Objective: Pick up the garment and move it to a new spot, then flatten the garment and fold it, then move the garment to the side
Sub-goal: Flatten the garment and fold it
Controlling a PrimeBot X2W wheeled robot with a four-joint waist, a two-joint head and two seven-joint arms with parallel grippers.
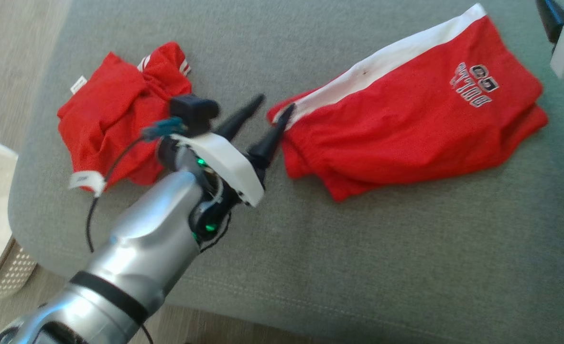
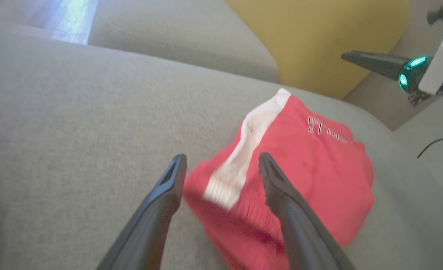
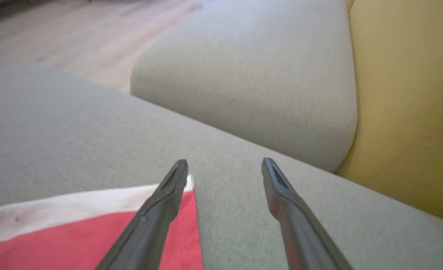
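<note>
The left hand [image 1: 275,103] open at the folded red shorts' [image 1: 406,119] edge, the right hand [image 3: 225,161] open over their white-striped corner; grey sofa [image 1: 358,267] stretches wide around.

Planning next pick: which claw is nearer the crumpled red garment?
Left. The left claw hangs just right of the crumpled red garment, tips at the edge of the folded shorts. The right claw is at those shorts' far corner.
</note>
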